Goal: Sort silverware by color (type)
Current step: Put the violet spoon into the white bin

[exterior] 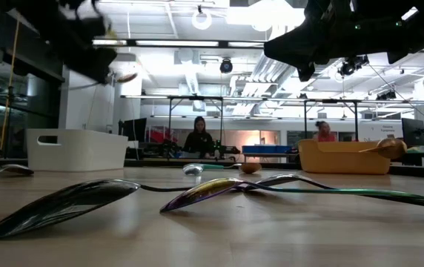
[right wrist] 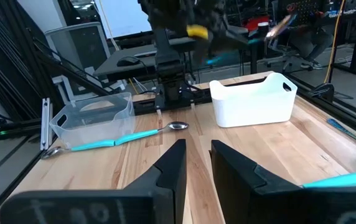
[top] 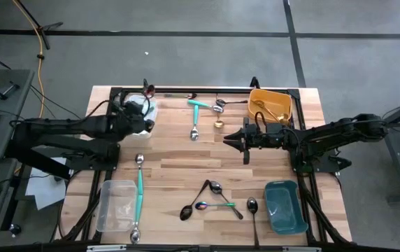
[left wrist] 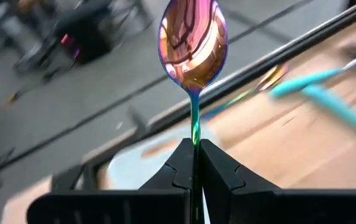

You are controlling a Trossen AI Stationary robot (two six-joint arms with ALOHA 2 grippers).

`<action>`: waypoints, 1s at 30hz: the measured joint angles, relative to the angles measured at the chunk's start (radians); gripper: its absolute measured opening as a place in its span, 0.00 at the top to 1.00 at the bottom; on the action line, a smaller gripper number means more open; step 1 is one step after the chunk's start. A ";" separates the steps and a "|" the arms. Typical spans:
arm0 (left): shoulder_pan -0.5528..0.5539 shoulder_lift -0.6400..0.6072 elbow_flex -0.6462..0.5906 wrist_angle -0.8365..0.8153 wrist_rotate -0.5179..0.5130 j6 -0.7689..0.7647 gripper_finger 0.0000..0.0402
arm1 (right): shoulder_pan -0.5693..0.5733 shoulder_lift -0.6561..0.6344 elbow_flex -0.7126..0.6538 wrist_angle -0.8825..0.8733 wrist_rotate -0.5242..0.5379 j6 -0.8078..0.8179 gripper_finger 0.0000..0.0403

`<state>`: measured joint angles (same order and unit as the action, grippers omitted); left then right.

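Note:
My left gripper (top: 141, 101) hovers over the white bin (top: 148, 117) at the table's far left, shut on an iridescent rainbow spoon (left wrist: 193, 43). My right gripper (top: 232, 138) is open and holds nothing, above the table's middle beside the orange bin (top: 292, 103). Lying flat on the table are teal-handled spoons (top: 195, 119) (top: 140, 196), a gold spoon (top: 219, 123), black spoons (top: 191, 203) (top: 252, 208) and an iridescent one (top: 212, 206). Gold pieces (top: 270, 108) lie in the orange bin. My left gripper pinches the rainbow spoon by its thin handle (left wrist: 195, 138) between the two fingers (left wrist: 179, 163). The handle runs along the fingers, and the bowl (left wrist: 193, 43) sticks out past the fingertips toward the table's far edge. The spoon is lifted clear of the table (exterior: 127, 76).
A clear bin (top: 115, 204) stands at the near left and a teal bin (top: 284, 207) at the near right. A dark rail (top: 207, 90) runs along the table's far edge. People sit in the room beyond the table (exterior: 199, 137).

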<state>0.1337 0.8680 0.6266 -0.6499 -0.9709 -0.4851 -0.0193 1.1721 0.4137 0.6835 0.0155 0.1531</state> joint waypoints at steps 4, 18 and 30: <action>0.027 0.001 -0.087 -0.042 0.027 -0.100 0.99 | 0.000 0.000 0.000 -0.001 0.000 0.001 0.83; 0.138 0.002 -0.234 0.105 0.150 -0.083 0.99 | 0.000 0.000 0.000 0.003 0.000 -0.004 0.83; 0.243 0.002 -0.234 0.217 0.220 0.139 0.98 | 0.000 0.000 0.000 0.014 0.000 -0.004 0.83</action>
<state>0.3769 0.8700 0.3923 -0.4332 -0.7513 -0.3462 -0.0193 1.1721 0.4133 0.6971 0.0154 0.1493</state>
